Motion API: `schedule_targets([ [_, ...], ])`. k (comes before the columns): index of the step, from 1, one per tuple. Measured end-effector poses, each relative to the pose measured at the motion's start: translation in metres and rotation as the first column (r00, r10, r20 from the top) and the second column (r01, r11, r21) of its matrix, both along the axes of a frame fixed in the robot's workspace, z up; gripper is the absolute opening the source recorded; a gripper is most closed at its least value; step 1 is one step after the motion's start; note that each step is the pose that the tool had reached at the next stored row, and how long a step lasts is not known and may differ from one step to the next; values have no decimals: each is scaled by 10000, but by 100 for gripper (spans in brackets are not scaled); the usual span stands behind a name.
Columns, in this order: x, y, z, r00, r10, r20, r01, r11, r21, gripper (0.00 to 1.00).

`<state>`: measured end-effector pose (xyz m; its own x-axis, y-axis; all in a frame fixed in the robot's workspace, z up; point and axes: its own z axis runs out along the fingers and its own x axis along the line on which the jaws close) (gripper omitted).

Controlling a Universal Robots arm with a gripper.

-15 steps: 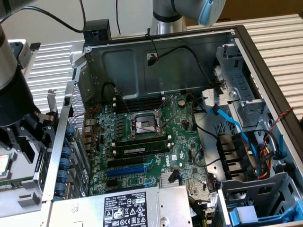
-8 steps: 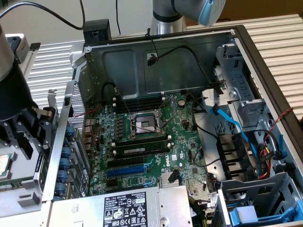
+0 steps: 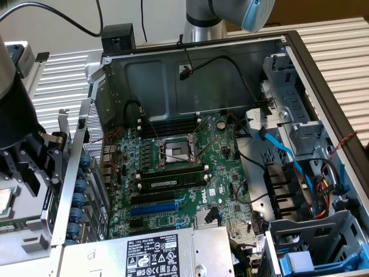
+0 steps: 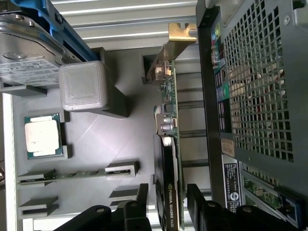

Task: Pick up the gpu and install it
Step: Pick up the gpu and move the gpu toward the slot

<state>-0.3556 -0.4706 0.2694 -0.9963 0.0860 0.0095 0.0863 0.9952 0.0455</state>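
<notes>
We find the gpu (image 4: 166,159) standing on edge in a slotted holder of the grey parts tray (image 4: 110,139). It is outside the computer case (image 4: 260,86), just beside its mesh wall. We judge that the upright pose exposes both flat faces so the fingers can straddle the card. The gripper (image 4: 167,188) is released, one finger on each side of the shroud, with a gap visible on one side. Nothing is lifted. In the exterior view, the motherboard (image 3: 173,167) lies exposed in the opened case, its blue slot (image 3: 153,209) unoccupied.
</notes>
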Motion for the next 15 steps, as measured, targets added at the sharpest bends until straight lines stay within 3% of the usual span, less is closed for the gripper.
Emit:
schedule_targets([
  [6, 2, 0, -41, 9997, 0, 227, 0, 10000, 2, 45],
  [10, 2, 14, -90, 9996, -47, 267, 47, 10000, 4, 45],
  [15, 0, 28, -147, 9993, -278, 265, 277, 9996, 33, 45],
])
